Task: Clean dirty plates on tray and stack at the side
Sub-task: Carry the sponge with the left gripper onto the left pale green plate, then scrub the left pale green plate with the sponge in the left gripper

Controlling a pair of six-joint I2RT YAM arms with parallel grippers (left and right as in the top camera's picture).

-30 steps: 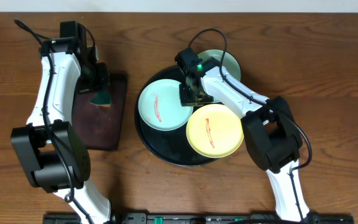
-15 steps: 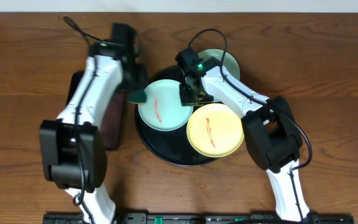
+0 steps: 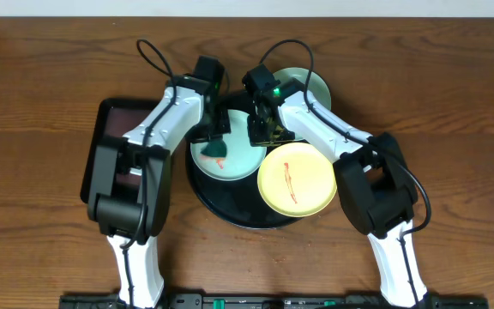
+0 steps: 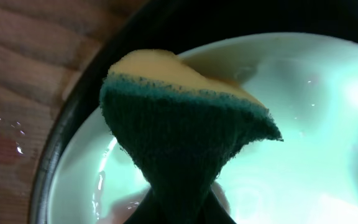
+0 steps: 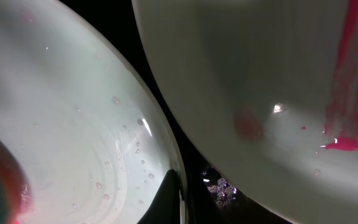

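A pale turquoise plate lies at the left of the black tray. My left gripper is shut on a green and yellow sponge that rests on this plate; the left wrist view shows the sponge over the wet plate. My right gripper is shut on the plate's right rim, and its finger shows in the right wrist view. A yellow plate with a red smear lies to the right. Another turquoise plate sits at the back.
A rectangular dark brown tray lies left of the black tray, partly under my left arm. Both arms cross over the back half of the black tray. Bare wooden table surrounds the trays.
My left arm swung right from the brown tray, carrying the sponge onto the turquoise plate, where the red smear still shows beside it. The right arm has not moved.
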